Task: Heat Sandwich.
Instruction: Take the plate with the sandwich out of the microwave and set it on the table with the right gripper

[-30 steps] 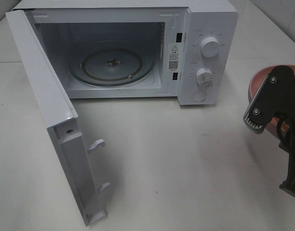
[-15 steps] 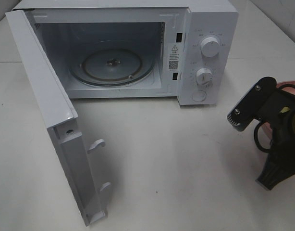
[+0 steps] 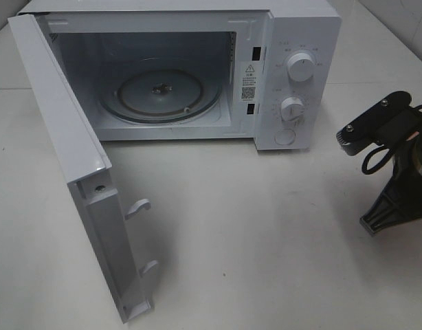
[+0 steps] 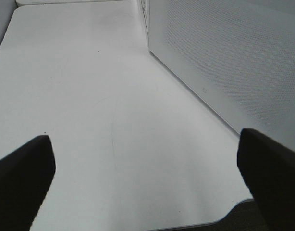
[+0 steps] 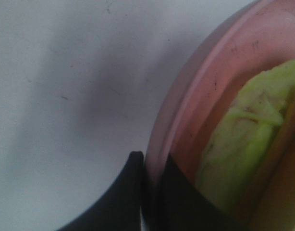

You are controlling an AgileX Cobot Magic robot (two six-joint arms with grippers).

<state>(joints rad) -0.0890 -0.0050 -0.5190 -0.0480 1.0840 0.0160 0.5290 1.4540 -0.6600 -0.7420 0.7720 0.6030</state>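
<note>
The sandwich (image 5: pixel 243 144) shows only in the right wrist view, as a yellow-green filling beside pale bread, lying on a round pink plate (image 5: pixel 195 96). My right gripper (image 5: pixel 150 192) is shut on the plate's rim, with one dark finger outside it and one inside. In the high view the right arm (image 3: pixel 396 172) stands at the far right of the table and hides plate and sandwich. The white microwave (image 3: pixel 293 41) stands at the back with its door (image 3: pixel 67 137) swung wide and its glass turntable (image 3: pixel 159 93) bare. My left gripper (image 4: pixel 147 178) hangs open over bare table beside the door's meshed panel (image 4: pixel 234 62).
The open door juts toward the table's front left, with latch hooks (image 3: pixel 139 206) sticking out. Two dials (image 3: pixel 300 67) and a button sit on the microwave's right panel. White tabletop (image 3: pixel 266 234) lies between the door and the right arm.
The right arm swung left and then farther back on the table's right side. The pink plate, seen under it a second ago, is now hidden in the high view. Left gripper unchanged.
</note>
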